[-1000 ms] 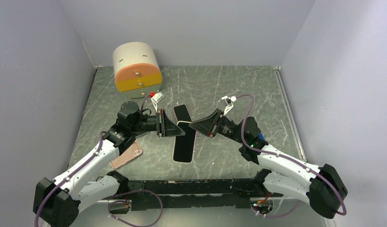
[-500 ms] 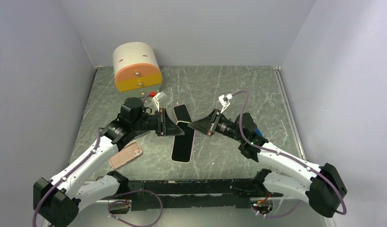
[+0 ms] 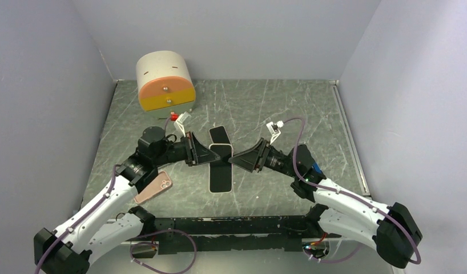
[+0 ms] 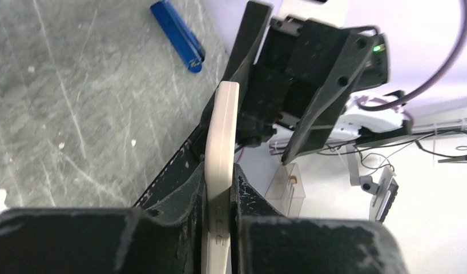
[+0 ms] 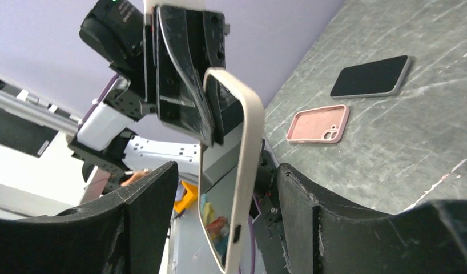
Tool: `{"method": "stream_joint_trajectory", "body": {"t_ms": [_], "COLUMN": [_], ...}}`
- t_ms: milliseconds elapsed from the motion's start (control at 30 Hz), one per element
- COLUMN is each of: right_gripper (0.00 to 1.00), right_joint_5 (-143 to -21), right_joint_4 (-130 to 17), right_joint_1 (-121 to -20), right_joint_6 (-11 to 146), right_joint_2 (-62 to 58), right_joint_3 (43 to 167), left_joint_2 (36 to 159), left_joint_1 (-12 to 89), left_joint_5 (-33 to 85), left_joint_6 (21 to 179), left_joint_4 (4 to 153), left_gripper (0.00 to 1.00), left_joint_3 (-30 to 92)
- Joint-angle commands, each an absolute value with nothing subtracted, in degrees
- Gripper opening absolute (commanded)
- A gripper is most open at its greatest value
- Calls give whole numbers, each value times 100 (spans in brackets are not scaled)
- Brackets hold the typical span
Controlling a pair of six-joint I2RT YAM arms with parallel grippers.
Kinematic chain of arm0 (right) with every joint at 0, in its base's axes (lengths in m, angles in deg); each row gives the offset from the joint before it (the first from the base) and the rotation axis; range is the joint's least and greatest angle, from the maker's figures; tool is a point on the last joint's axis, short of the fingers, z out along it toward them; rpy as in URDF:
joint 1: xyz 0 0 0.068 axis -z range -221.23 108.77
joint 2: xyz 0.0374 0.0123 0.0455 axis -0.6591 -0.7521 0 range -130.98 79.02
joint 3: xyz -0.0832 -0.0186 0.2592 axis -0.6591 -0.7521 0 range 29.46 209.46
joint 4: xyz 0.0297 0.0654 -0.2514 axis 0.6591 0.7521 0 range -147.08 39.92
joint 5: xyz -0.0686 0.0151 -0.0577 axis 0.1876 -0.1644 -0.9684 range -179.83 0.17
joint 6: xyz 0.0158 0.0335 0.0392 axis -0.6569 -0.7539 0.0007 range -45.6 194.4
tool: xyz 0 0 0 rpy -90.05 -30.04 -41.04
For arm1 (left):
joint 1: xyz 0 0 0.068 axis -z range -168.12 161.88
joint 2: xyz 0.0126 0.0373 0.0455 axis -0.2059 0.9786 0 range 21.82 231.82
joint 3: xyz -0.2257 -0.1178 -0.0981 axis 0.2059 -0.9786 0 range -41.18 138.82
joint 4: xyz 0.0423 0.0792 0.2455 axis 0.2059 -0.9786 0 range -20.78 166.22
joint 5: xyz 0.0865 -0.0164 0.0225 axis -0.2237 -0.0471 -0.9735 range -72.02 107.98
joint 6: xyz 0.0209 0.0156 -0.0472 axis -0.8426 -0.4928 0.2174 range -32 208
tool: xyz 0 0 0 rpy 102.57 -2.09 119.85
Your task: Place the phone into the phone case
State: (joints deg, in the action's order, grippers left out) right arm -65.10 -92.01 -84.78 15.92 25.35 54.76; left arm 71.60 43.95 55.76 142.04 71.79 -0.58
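The right gripper has drawn a little toward the near edge since a second ago, and the cream-edged phone (image 3: 221,174) between them now sits squarer to the table edge than it did. The left gripper (image 3: 211,158) is clamped on one of that phone's long edges; the left wrist view shows the cream side, with its small buttons, running down between the two pads. The right gripper (image 3: 238,161) stands wide, and in its own wrist view the fingers (image 5: 145,217) flank the phone with a gap on each side, touching nothing. The phone is held clear of the surface, its glossy face mirroring the room.

The table (image 3: 288,108) is a grey-green slab, heavily scratched with pale streaks running in every direction. Plain lavender-grey walls (image 3: 231,34) close it in on the left, the far side and the right. A black phone (image 3: 220,135) lies flat just beyond the held one, screen up. The pink case (image 3: 154,188) lies open side up near the left arm's forearm, its camera cutout visible, well apart from both grippers. A cream-topped box (image 3: 165,80) with an orange front sits in the far left corner. A flat blue object (image 4: 177,33) rests on the surface close to the right arm.
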Motion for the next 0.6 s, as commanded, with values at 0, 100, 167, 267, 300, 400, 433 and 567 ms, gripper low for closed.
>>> {"method": "stream_joint_trajectory", "body": {"t_ms": [0,100,167,267,300,400,433,567], "right_gripper": [68,67,65,57,55,48,47,41], "right_joint_5": [-6135,-6162,-6118,-6107,-6100,-6108,-6131,-6058], "right_joint_4": [-9785,-9639,-9755,-9812,-9835,-9926,-9893,-10057], "right_joint_1": [-8603,-8725,-8754,-8780,-8787,-8816,-8814,-8824], "right_joint_6": [1734,1860,1847,1853,1862,1820,1804,1683], "right_joint_2": [2691,2652,2602,2526,2505,2418,2380,2159], "right_joint_3": [5377,5435,5434,5482,5492,5523,5550,5569], "left_joint_2": [6872,6867,6882,6914,6914,6901,6902,6940], "left_joint_1": [4384,4383,4379,4383,4384,4382,4380,4386], "left_joint_5": [5424,5411,5411,5457,5448,5374,5361,5375], "left_joint_6": [14671,14826,14894,14936,14930,14878,14874,14814], "left_joint_4": [8216,8478,8610,8740,8732,8620,8622,8666], "left_gripper": [3,3,2,3,2,2,2,3], "left_joint_3": [3,-67,-107,-126,-128,-155,-184,-189]}}
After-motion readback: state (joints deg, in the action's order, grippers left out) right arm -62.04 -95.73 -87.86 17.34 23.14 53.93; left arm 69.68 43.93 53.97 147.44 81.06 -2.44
